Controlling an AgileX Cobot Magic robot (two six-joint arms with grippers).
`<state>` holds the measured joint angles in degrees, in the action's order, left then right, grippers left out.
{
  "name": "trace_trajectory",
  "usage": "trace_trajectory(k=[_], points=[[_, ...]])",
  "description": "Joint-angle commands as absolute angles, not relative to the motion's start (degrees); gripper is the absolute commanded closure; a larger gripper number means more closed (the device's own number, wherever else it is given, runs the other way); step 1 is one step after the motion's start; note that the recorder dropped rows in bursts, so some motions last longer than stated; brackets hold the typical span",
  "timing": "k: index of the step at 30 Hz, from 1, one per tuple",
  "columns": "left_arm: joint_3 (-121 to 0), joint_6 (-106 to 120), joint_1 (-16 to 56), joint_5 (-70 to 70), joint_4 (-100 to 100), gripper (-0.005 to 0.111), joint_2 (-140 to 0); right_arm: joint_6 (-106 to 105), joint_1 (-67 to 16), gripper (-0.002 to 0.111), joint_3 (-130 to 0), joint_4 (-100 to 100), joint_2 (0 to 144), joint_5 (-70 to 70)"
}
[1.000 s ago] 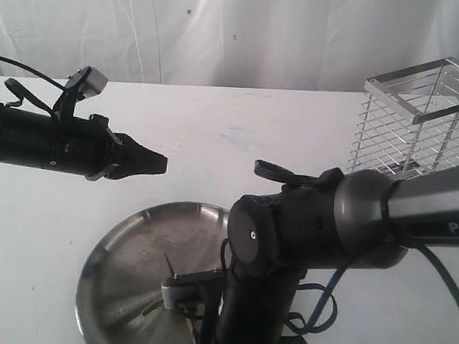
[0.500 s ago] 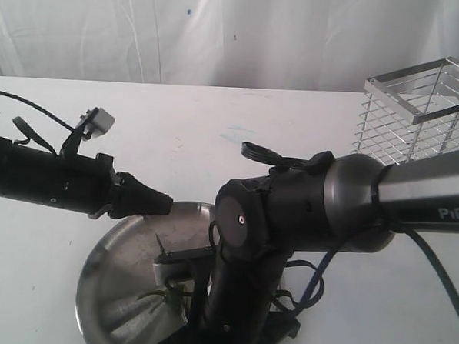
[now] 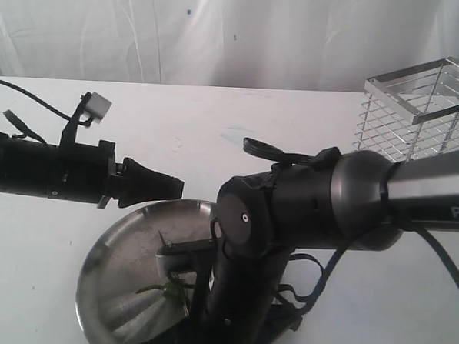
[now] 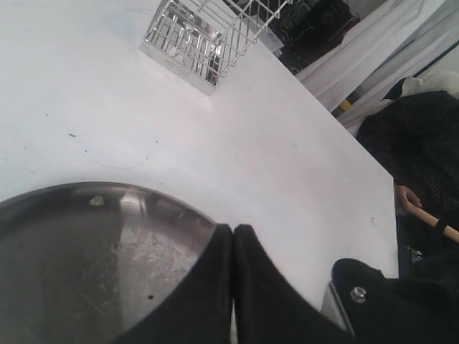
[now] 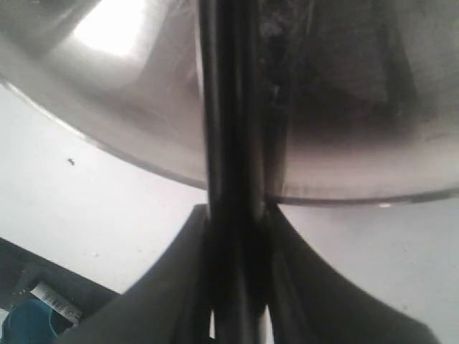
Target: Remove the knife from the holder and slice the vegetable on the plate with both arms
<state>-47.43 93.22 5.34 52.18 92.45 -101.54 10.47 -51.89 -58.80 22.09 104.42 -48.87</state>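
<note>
The steel plate (image 3: 114,247) lies at the front of the white table. On it sits the green vegetable (image 3: 167,290), a small chili, close beside the right arm (image 3: 289,214). That arm's bulk hides my right gripper in the exterior view. In the right wrist view the right gripper (image 5: 235,211) is shut on the dark knife (image 5: 228,129), which reaches out over the plate (image 5: 344,143). My left gripper (image 3: 175,188) is shut and empty, its tip above the plate's far rim (image 4: 179,208). The wire holder (image 3: 421,113) stands at the back right.
The holder (image 4: 204,36) also shows far across the table in the left wrist view. Cables hang from the right arm over the plate's right side (image 3: 316,277). A white curtain closes off the back of the table.
My left gripper has moved right and now reaches the plate's rim. The right arm has shifted a little left over the plate, and the green chili is still in sight.
</note>
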Motion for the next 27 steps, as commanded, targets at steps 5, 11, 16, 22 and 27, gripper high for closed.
trace_trajectory(k=[5, 11, 16, 22, 27], points=[[-47.4, 98.2, 5.4, 51.6, 94.6, 0.107, -101.4, 14.5, -51.9, 0.108, -59.3, 21.6, 101.8, -47.5], [-47.4, 99.2, 5.4, 48.8, 94.9, 0.107, -101.4, 18.4, -53.4, 0.108, -58.7, 21.6, 101.8, -45.5], [-47.4, 99.4, 5.4, 47.7, 96.7, 0.107, -101.4, 22.2, -56.2, 0.108, -58.7, 20.4, 101.8, -42.5], [-47.4, 99.4, 5.4, 48.8, 97.0, 0.107, -101.4, 25.9, -56.6, 0.108, -58.7, 18.2, 101.8, -41.4], [-47.4, 100.3, 5.4, 51.6, 96.2, 0.107, -101.4, 25.7, -56.6, 0.108, -58.6, 18.2, 102.4, -42.6]])
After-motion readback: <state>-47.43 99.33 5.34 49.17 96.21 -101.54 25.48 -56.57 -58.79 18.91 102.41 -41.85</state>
